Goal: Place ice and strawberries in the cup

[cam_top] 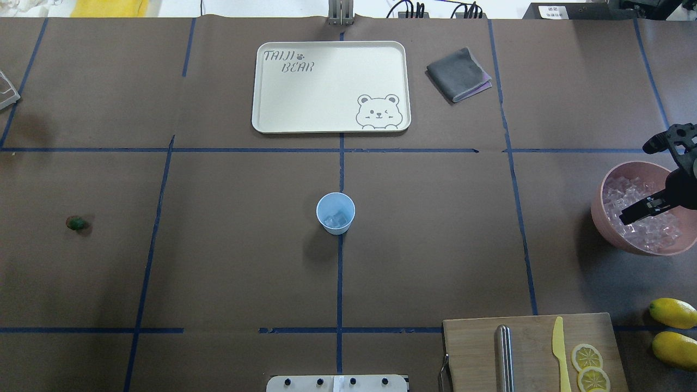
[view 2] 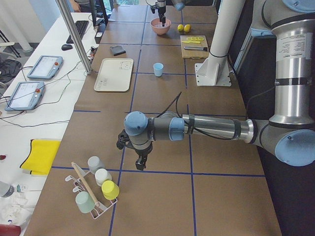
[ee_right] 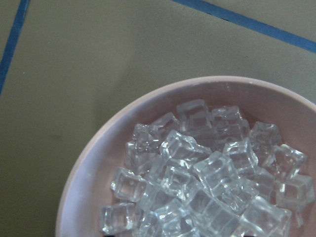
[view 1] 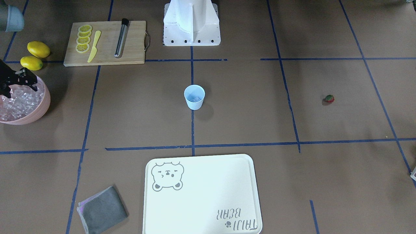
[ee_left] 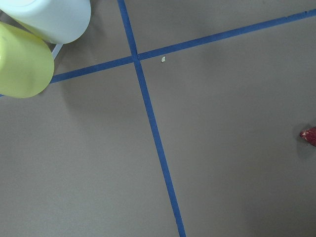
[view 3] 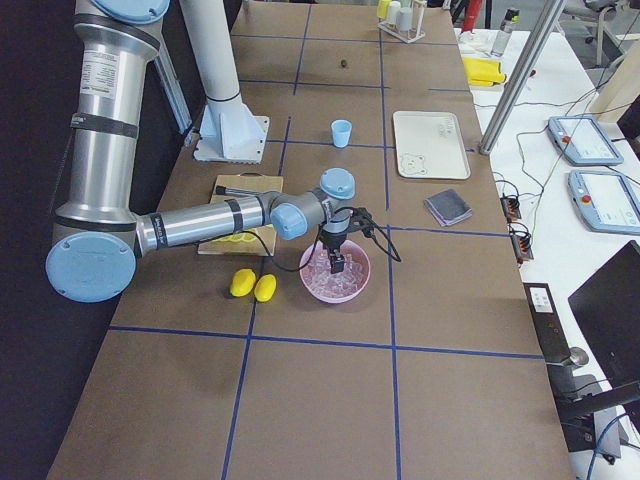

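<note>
I cannot tell if my right tool [cam_top: 631,215] is open; it hangs just over the ice [ee_right: 197,168] in the pink bowl [ee_right: 94,153], and the cup [view 1: 194,103] sits well apart, at the middle of the table.

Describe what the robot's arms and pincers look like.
Both the left arm and right arm are silver-grey metal tubes with pale-blue joint caps and a printed label on the upper segment. Black cables run to the black left pincer and right pincer.

Brown paper-covered table [ee_left: 237,123] crossed by two strips of blue tape [ee_left: 153,128]. A pale white plastic cup [ee_left: 49,17] and a yellow plastic cup [ee_left: 22,61] lie at upper left, touching. A red strawberry [ee_left: 309,135] is cut off at the right edge.
</note>
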Controlling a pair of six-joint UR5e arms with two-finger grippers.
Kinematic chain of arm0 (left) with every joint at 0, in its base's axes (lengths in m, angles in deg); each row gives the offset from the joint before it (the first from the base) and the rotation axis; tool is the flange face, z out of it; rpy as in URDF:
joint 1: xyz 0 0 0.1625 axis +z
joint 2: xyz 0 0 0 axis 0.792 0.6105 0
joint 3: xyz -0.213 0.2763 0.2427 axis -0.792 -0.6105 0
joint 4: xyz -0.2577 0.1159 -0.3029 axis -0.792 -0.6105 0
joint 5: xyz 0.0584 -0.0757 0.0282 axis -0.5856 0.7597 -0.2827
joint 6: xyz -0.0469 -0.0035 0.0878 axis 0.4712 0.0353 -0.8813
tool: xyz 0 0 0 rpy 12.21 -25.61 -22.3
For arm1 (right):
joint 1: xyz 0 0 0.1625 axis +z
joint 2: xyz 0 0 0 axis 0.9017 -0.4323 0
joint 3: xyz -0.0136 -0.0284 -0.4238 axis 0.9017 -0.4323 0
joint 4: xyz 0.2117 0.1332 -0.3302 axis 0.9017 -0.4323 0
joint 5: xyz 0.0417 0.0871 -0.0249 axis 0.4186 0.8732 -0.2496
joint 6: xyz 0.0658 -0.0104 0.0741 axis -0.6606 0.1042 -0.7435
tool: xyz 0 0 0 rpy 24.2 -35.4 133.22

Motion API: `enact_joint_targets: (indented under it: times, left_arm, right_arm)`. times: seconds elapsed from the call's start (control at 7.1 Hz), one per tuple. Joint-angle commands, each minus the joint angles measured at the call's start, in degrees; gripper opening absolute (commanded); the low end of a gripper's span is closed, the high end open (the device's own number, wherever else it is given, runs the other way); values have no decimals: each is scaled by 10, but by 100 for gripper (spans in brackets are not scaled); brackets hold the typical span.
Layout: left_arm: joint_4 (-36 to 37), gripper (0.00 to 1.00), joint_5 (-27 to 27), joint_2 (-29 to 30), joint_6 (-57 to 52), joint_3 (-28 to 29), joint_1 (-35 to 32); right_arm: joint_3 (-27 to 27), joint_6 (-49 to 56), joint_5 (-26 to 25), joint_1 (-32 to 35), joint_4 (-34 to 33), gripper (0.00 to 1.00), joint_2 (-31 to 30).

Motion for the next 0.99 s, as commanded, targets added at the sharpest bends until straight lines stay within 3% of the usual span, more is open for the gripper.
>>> enact_joint_targets:
  times: [0.0,0.84]
  left_arm:
    - [0,100,0,1,0,0,0]
    - [0,100,0,1,0,0,0]
  right_arm:
    - [-3,0,-1,-3,1,84,3]
    - [-14,2,-5,-3,1,79,17]
